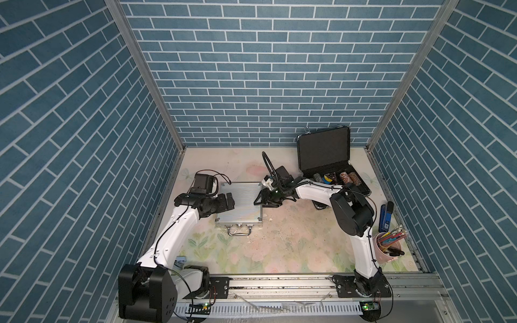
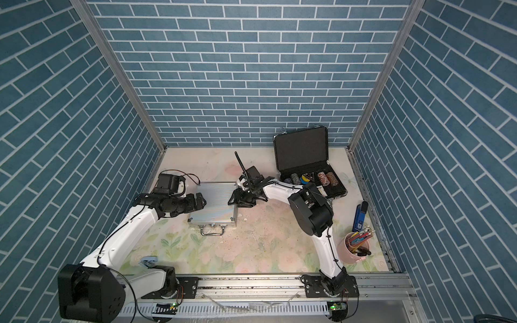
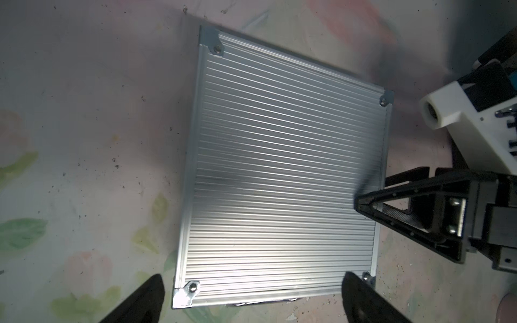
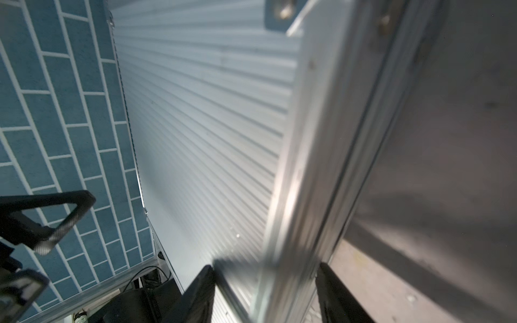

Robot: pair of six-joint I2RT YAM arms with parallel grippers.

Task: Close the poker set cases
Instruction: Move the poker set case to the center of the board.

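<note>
Starting at the near edge of the desk (image 1: 279, 246), a pink cup of pens (image 1: 389, 249) stands at about four o'clock, clear of the work. Further in, at about nine o'clock, the silver case (image 1: 240, 204) lies flat with its ribbed lid down on its base and its handle (image 1: 239, 231) pointing toward six o'clock. I cannot tell whether the latches beside the handle are fastened.

The left gripper (image 1: 229, 202) hovers over that case's nine o'clock edge, jaws spread wide, holding nothing. The right gripper (image 1: 261, 203) meets the three o'clock edge. In the right wrist view its jaws stand partway apart astride the rim, one over the lid and one beside the side wall. Blur hides whether the pads actually bite.

Farthest back, at about one o'clock, the black case (image 1: 323, 151) sits open. Its lid is upright near the far wall, and poker chips (image 1: 345, 179) show in its base.

By my reading, the silver case is in its finishing step and the black one is not yet begun. The next move calls for the right gripper to come clear of the rim toward three o'clock and rise. It would then catch the black lid's top edge and swing it toward six o'clock, about the far hinge. It must do so gently, since the base could slide.
</note>
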